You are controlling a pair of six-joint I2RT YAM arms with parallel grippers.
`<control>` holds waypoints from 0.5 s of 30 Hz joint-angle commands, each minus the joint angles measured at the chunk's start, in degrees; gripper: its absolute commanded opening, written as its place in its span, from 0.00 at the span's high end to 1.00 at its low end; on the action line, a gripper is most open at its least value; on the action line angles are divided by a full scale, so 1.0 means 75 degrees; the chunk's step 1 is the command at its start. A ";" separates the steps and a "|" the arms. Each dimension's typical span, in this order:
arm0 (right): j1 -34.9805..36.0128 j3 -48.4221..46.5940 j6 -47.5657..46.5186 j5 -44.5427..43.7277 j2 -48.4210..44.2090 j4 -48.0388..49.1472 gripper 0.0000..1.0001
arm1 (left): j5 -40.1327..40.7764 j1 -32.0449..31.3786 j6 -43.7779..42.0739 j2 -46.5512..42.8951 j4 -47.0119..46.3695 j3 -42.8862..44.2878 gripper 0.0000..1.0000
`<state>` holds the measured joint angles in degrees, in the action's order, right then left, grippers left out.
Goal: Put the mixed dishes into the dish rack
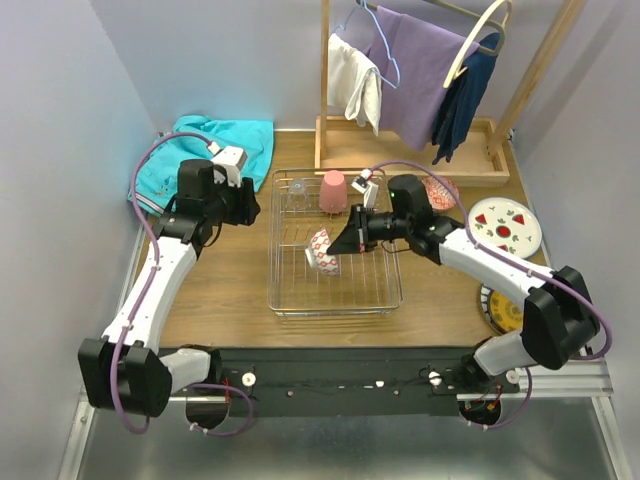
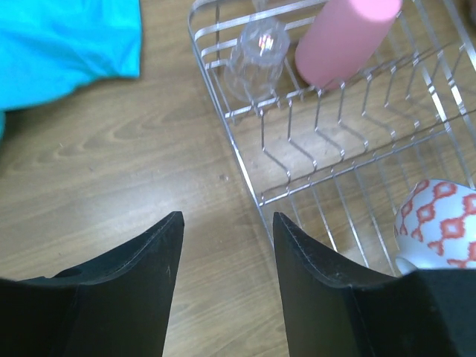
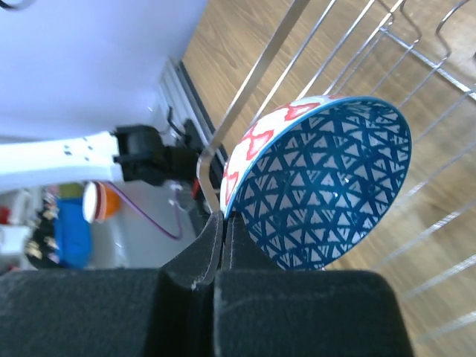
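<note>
The right gripper [image 3: 223, 223] pinches the rim of the blue-patterned bowl [image 3: 327, 193], holding it on edge above the dish rack [image 1: 335, 311], left of centre. The placing step looks to be in hand: next, seat the bowl between the wires, then release. The left gripper [image 2: 227, 222] hangs spread over the table [image 2: 111, 163], just left of the rack. 2 dishes, the pink cup [image 1: 333, 190] and the small clear glass [image 2: 256, 59], stand at its far end.

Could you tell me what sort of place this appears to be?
Probably a robotics lab cell staged as a home chore corner: plain walls enclose a wooden table holding a wire dish rack and a wooden clothes rack hung with garments, with two arms bolted at its edge.
</note>
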<state>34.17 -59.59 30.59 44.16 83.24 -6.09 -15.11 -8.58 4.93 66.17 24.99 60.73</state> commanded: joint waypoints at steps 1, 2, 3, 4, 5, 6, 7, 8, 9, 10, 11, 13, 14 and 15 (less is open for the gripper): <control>0.0412 0.0796 0.2212 -0.0520 -0.0365 0.3376 1.00 | -0.0082 0.0042 -0.0165 0.0528 0.0406 -0.0011 0.41; 0.0412 0.0948 0.2388 -0.0625 -0.0341 0.3946 1.00 | -0.0071 0.0042 -0.0153 0.0540 0.0359 -0.0011 0.41; 0.0412 0.1124 0.2553 -0.0661 -0.0260 0.4115 1.00 | -0.0082 0.0042 -0.0142 0.0552 0.0336 -0.0023 0.41; 0.0436 0.1149 0.2740 -0.0685 -0.0190 0.4232 1.00 | -0.0094 0.0042 -0.0165 0.0529 0.0312 -0.0035 0.41; 0.0447 0.1160 0.2800 -0.0766 -0.0038 0.4361 1.00 | -0.0094 0.0042 -0.0177 0.0529 0.0289 -0.0058 0.41; 0.0447 0.1161 0.2893 -0.0872 0.0022 0.4374 0.99 | -0.0036 0.0042 -0.0177 0.0482 0.0300 -0.0116 0.41; 0.0447 0.1137 0.3057 -0.0965 0.0080 0.4374 0.99 | -0.0047 0.0042 -0.0200 0.0447 0.0312 -0.0140 0.41; 0.0447 0.1126 0.3151 -0.1106 0.0208 0.4351 1.00 | -0.0047 0.0042 -0.0223 0.0423 0.0347 -0.0175 0.41; 0.0436 0.1114 0.3245 -0.1165 0.0268 0.4374 0.99 | -0.0047 0.0042 -0.0235 0.0354 0.0347 -0.0257 0.41; 0.0471 0.1102 0.3385 -0.1212 0.0349 0.4397 1.00 | -0.0012 0.0042 -0.0247 0.0318 0.0336 -0.0292 0.41; 0.0506 0.1090 0.3479 -0.1433 0.0385 0.4212 1.00 | 0.0023 0.0042 -0.0224 0.0283 0.0336 -0.0327 0.41; 0.0553 0.1020 0.3643 -0.1703 0.0537 0.3895 1.00 | 0.0035 0.0042 -0.0200 0.0166 0.0324 -0.0409 0.41; 0.0611 0.0974 0.3691 -0.1913 0.0584 0.3638 0.99 | 0.0046 0.0042 -0.0189 0.0131 0.0335 -0.0433 0.41; 0.0658 0.0985 0.3737 -0.1962 0.0677 0.3601 1.00 | 0.0070 0.0042 -0.0200 0.0072 0.0359 -0.0445 0.41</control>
<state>37.52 -51.03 53.49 35.68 86.00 20.53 -15.05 -8.58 4.05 69.38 27.16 58.63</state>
